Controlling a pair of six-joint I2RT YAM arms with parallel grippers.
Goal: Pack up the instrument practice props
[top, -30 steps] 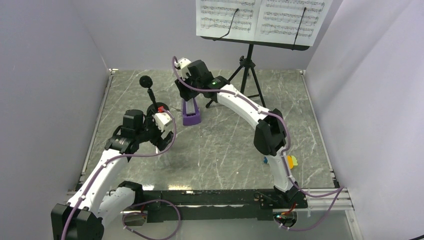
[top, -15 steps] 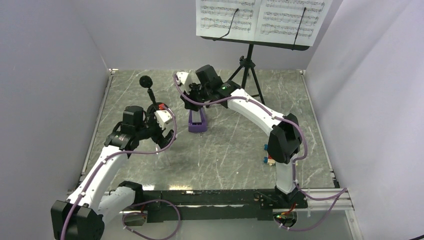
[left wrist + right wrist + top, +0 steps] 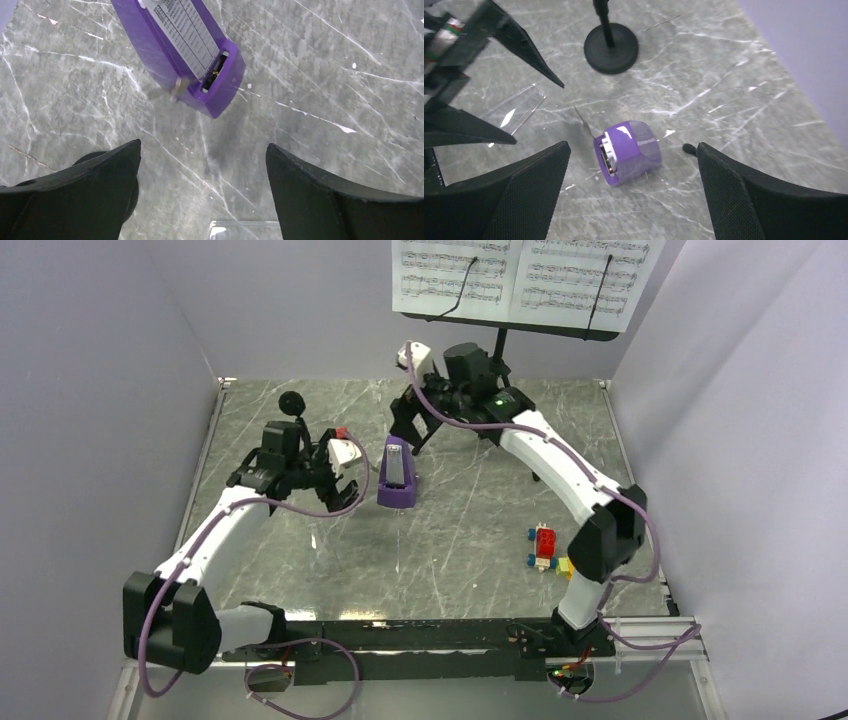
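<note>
- Standing on its base on the grey marbled table (image 3: 450, 540), the purple metronome (image 3: 397, 473) sat near the middle, between the two grippers; its pale scale face showed in the left wrist view (image 3: 185, 50)
- Left gripper (image 3: 345, 485) was released, jaws spread wide with nothing between them; it hung just left of the metronome without touching it; from its own camera the left gripper (image 3: 203, 145) had bare table in its gap and the metronome lay a little beyond its fingertips
- Right gripper (image 3: 408, 425) was also released and hovered above and behind the metronome; in its wrist view the right gripper (image 3: 632, 145) looked down on the purple top (image 3: 626, 152), which sat in the gap clear of both fingers
- Microphone stand (image 3: 292, 402) stood upright behind the left arm; its round black base (image 3: 611, 47) rested on the table, apart from the metronome
- Music stand (image 3: 503, 350) stood at the far edge on its tripod, partly hidden by the right arm; the sheet-music pages (image 3: 520, 280) rested on its desk, held by two thin clips
- Clear plastic piece (image 3: 516, 112) lay flat on the table near the left gripper's fingers (image 3: 519, 45)
- Toy blocks (image 3: 545, 545) sat in a small cluster beside the right arm's elbow, well apart from the metronome
</note>
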